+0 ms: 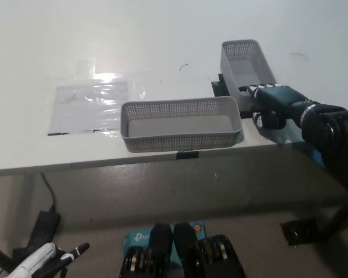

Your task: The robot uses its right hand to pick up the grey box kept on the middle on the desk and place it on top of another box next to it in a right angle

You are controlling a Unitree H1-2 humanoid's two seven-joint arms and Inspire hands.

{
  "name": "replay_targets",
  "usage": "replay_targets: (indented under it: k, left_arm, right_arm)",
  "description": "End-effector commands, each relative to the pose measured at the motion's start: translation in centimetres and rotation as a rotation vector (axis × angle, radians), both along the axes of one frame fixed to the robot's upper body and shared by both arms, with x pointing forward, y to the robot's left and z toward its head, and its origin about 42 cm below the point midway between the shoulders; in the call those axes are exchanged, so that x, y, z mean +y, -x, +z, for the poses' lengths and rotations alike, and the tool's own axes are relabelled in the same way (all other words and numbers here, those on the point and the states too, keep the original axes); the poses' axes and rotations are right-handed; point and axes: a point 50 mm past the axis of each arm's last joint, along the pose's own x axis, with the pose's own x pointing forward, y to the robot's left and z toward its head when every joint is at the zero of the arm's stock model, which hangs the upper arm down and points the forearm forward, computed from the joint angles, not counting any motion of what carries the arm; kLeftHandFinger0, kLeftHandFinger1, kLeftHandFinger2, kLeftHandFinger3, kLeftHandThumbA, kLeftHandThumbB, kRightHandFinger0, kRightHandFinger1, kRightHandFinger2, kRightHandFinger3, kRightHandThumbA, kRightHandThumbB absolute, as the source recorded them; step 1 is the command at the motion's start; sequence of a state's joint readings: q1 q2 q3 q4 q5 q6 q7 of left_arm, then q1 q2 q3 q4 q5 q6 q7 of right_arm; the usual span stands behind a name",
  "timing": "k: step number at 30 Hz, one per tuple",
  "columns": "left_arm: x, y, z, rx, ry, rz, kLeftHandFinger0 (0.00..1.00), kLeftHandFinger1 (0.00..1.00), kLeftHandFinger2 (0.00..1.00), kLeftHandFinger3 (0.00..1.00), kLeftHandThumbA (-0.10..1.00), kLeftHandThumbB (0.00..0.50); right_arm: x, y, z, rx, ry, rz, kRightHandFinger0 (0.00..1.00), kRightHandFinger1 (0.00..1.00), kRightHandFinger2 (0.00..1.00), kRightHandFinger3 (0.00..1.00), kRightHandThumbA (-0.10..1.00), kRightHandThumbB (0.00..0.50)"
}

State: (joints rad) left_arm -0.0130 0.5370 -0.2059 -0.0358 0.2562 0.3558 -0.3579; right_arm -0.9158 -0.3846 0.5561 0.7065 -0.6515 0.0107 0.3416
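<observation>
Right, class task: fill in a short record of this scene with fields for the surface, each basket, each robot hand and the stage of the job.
surface: white desk
near basket: grey perforated plastic rectangular box, lengthways along the front edge, empty
far basket: second grey perforated box, at a right angle to the first, on the desk
right hand: black hand at the far basket's near end, grip unclear
left hand: white hand, low at lower left, resting
stage: boxes not stacked

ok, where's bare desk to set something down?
Free: the far desk behind both baskets, and left of the clear plastic sheet. Crowded: front right, where the right hand sits between the wide basket and narrow basket.
</observation>
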Motion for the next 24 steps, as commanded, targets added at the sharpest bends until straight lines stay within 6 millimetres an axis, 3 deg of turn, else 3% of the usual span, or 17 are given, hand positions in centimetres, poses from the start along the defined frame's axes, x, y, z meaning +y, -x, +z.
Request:
replay_targets:
  k: [1, 4, 5, 6, 7, 9, 10, 12, 14, 15, 16, 17, 19, 20, 21, 22, 24]
  left_arm:
    - [0.5, -0.1, 1.1, -0.043, -0.018, -0.002, 0.06, 0.0, 0.0, 0.1, 0.94, 0.218]
    - [0.5, 0.1, 1.2, -0.044, -0.017, 0.006, 0.07, 0.0, 0.01, 0.1, 0.95, 0.231]
    - [0.5, 0.1, 1.2, -0.041, -0.003, 0.02, 0.07, 0.0, 0.02, 0.12, 0.92, 0.233]
    - [0.5, 0.1, 1.2, -0.041, -0.001, 0.02, 0.07, 0.0, 0.02, 0.13, 0.92, 0.226]
    - [0.5, 0.2, 1.2, -0.042, -0.008, 0.017, 0.08, 0.0, 0.01, 0.12, 0.92, 0.223]
    - [0.5, 0.2, 1.3, -0.05, -0.02, 0.008, 0.09, 0.0, 0.0, 0.1, 0.94, 0.209]
    - [0.5, 0.2, 1.3, -0.048, -0.02, 0.014, 0.09, 0.0, 0.0, 0.1, 0.94, 0.217]
    - [0.5, 0.2, 1.2, -0.064, -0.02, 0.001, 0.06, 0.0, 0.0, 0.1, 0.94, 0.215]
    - [0.6, 0.2, 1.2, -0.051, 0.009, 0.014, 0.02, 0.0, 0.0, 0.09, 0.93, 0.229]
    - [0.8, 0.4, 1.2, -0.057, 0.002, 0.022, 0.08, 0.0, 0.0, 0.08, 0.94, 0.244]
    - [0.8, 0.4, 1.2, -0.054, -0.009, 0.022, 0.06, 0.0, 0.01, 0.09, 0.95, 0.243]
    - [0.8, 0.4, 1.2, -0.056, -0.012, 0.024, 0.07, 0.0, 0.02, 0.1, 0.94, 0.242]
    - [0.8, 0.5, 1.2, -0.055, -0.012, 0.024, 0.07, 0.0, 0.02, 0.1, 0.94, 0.241]
    - [0.7, 0.4, 1.3, -0.04, -0.007, 0.036, 0.1, 0.0, 0.01, 0.11, 0.93, 0.242]
    - [0.7, 0.4, 1.2, -0.045, -0.006, 0.03, 0.07, 0.0, 0.01, 0.1, 0.93, 0.238]
    - [0.8, 0.3, 1.2, -0.053, -0.01, 0.026, 0.07, 0.0, 0.0, 0.09, 0.96, 0.262]
    - [0.9, 0.3, 1.2, -0.053, -0.004, 0.026, 0.04, 0.0, 0.0, 0.08, 0.95, 0.266]
  right_arm:
    - [-0.4, -0.9, 1.1, -0.027, 0.148, -0.037, 0.87, 1.0, 1.0, 1.0, 0.02, 0.187]
    - [0.1, -1.0, 0.9, -0.028, 0.227, -0.022, 0.78, 1.0, 1.0, 1.0, 0.04, 0.16]
    - [0.5, -1.1, 0.6, -0.034, 0.285, -0.008, 0.46, 0.73, 0.95, 1.0, 0.0, 0.156]
    - [0.6, -1.1, 0.6, -0.038, 0.295, -0.001, 0.27, 0.47, 0.69, 0.97, -0.03, 0.152]
    - [1.0, -1.0, 0.5, -0.052, 0.339, 0.023, 0.17, 0.34, 0.56, 0.94, -0.03, 0.146]
    - [1.6, -1.1, 0.7, -0.078, 0.384, 0.034, 0.08, 0.24, 0.45, 1.0, -0.02, 0.14]
    - [1.8, -1.1, 0.7, -0.106, 0.406, 0.035, 0.0, 0.13, 0.35, 1.0, 0.0, 0.154]
    - [2.4, -1.2, 1.0, -0.144, 0.442, 0.043, 0.0, 0.01, 0.23, 1.0, -0.06, 0.146]
    - [2.7, -1.3, 1.1, -0.16, 0.447, 0.044, 0.0, 0.0, 0.21, 1.0, -0.1, 0.148]
    - [3.1, -1.4, 1.1, -0.179, 0.439, 0.057, 0.0, 0.01, 0.21, 1.0, -0.1, 0.17]
    - [3.3, -1.4, 1.2, -0.187, 0.435, 0.063, 0.0, 0.02, 0.23, 0.95, -0.1, 0.16]
    - [3.4, -1.3, 1.1, -0.227, 0.406, 0.089, 0.0, 0.06, 0.26, 0.81, -0.1, 0.104]
    - [3.4, -1.3, 1.1, -0.228, 0.406, 0.09, 0.0, 0.18, 0.41, 0.76, -0.1, 0.098]
    - [3.5, -1.2, 1.0, -0.257, 0.449, 0.106, 0.0, 0.23, 0.46, 0.56, -0.07, 0.004]
    - [3.6, -1.2, 0.9, -0.291, 0.455, 0.129, 0.0, 0.22, 0.46, 0.44, -0.06, 0.001]
    - [3.6, -1.1, 0.9, -0.303, 0.468, 0.134, 0.0, 0.25, 0.51, 0.42, -0.02, 0.0]
    - [3.8, -1.2, 0.8, -0.318, 0.466, 0.129, 0.0, 0.27, 0.58, 0.3, -0.09, 0.0]
